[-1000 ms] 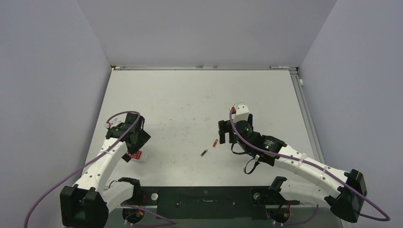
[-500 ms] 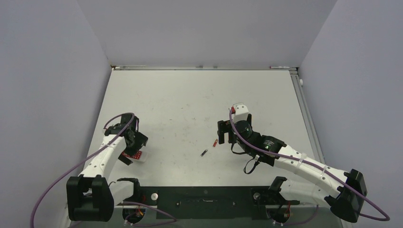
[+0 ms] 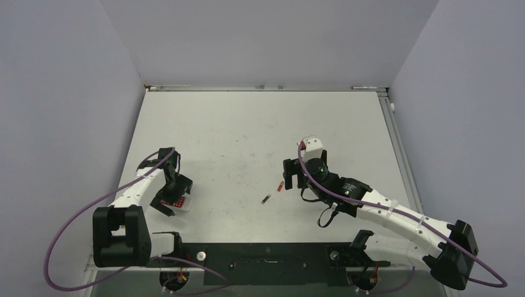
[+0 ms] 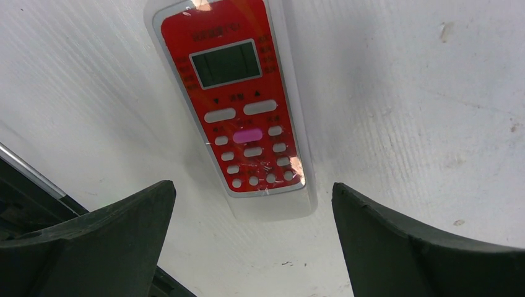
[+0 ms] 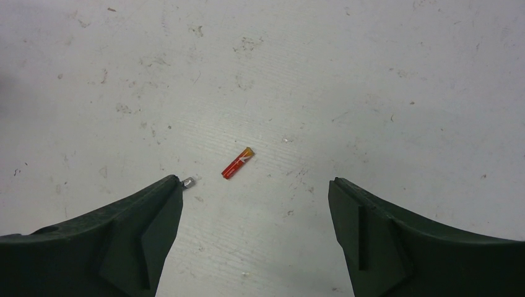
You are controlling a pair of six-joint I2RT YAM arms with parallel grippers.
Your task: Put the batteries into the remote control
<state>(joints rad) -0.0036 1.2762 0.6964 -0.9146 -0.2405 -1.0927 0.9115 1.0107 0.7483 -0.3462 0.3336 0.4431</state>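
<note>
White scuffed counter (image 3: 247, 124): left hand (image 4: 252, 192) and right hand (image 5: 254, 181) wide open, both empty.
Left hand hovers over the remote control (image 4: 238, 105), face up near the counter's left edge; right hand frames the red battery (image 5: 238, 163), dark battery (image 3: 266, 198) just beside. Each battery is probably light, rigid, smooth and prone to rolling: grip across the barrel. The remote looks like light, stiff plastic: grip its long edges.

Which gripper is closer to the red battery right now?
Right. The right gripper hangs open right beside the red battery; the left gripper is across the table, open over the remote control.
</note>
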